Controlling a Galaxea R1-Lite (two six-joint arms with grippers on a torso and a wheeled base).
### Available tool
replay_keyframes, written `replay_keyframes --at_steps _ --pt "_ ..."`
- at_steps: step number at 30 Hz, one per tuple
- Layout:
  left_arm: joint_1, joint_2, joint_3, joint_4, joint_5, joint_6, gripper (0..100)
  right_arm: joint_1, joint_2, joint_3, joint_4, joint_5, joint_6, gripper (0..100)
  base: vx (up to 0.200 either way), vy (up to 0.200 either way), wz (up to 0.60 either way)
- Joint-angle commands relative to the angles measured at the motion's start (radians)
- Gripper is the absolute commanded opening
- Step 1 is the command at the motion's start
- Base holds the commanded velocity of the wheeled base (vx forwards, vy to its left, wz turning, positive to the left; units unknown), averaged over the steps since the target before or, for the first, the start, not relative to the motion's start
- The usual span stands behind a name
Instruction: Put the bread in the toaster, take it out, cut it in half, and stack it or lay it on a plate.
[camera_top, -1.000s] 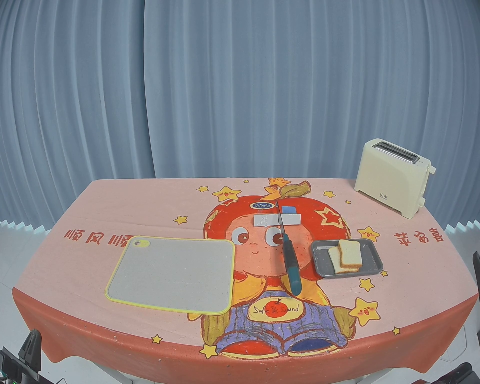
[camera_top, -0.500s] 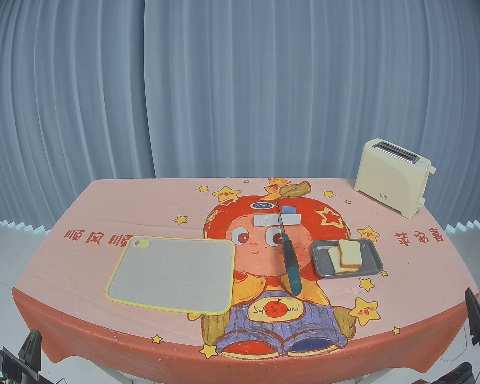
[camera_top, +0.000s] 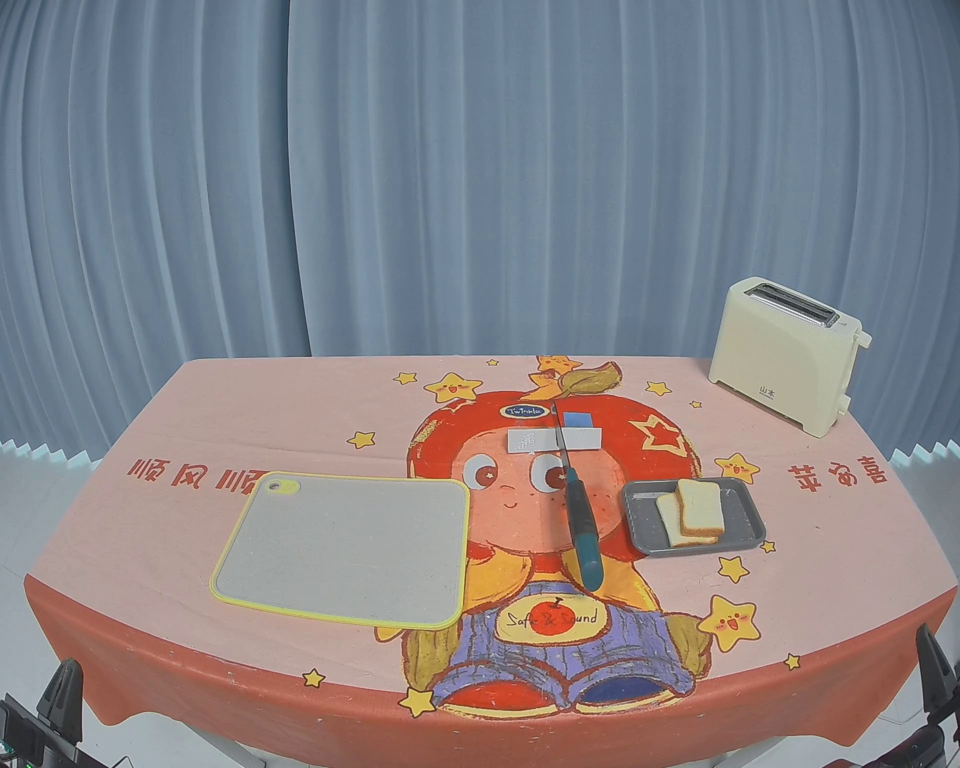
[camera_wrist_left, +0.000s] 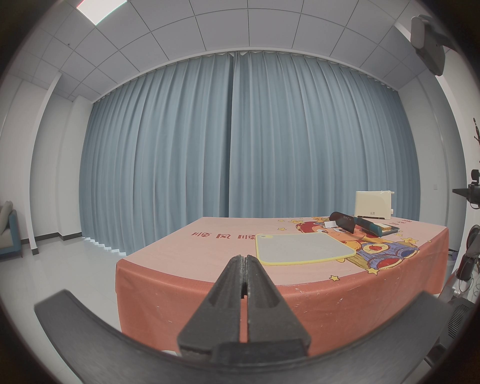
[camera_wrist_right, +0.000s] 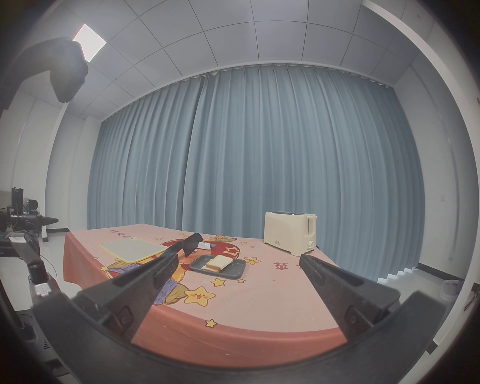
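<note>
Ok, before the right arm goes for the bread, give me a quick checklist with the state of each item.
1. Right gripper open for a grasp: ok.
2. Bread slices uncovered on the grey tray: ok, though the two overlap.
3. Toaster slot free of bread: ok, nothing sticks out.
4. Knife clear of the tray: ok, it lies beside it, apart.
5. Cutting board bare: ok.
6. Left gripper shut, away from the tray: ok.
</note>
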Motion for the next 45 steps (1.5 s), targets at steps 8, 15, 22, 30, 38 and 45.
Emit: replay_keyframes --at_steps 8,15,22,30,38,45 --pt "0.001 0.001 0.018 0.000 0.000 -0.001 0 0.035 -0.066 0.024 0.020 -0.001 0.000 100 0.000 0.000 0.00" --pt "0.001 0.001 0.018 0.000 0.000 -0.001 0 0.035 -0.094 0.055 0.020 -0.001 0.000 100 0.000 0.000 0.00" --pt "0.001 0.001 0.018 0.000 0.000 -0.001 0 0.035 -0.118 0.092 0.021 -0.001 0.001 100 0.000 0.000 0.00" --pt "0.001 0.001 0.018 0.000 0.000 -0.001 0 0.043 -0.149 0.130 0.020 -0.011 0.004 100 0.000 0.000 0.00" --pt "0.001 0.001 0.018 0.000 0.000 -0.001 0 0.043 -0.149 0.132 0.017 -0.018 0.011 100 0.000 0.000 0.00" --pt "0.001 0.001 0.018 0.000 0.000 -0.001 0 0.043 -0.149 0.139 0.006 -0.104 0.009 100 0.000 0.000 0.00"
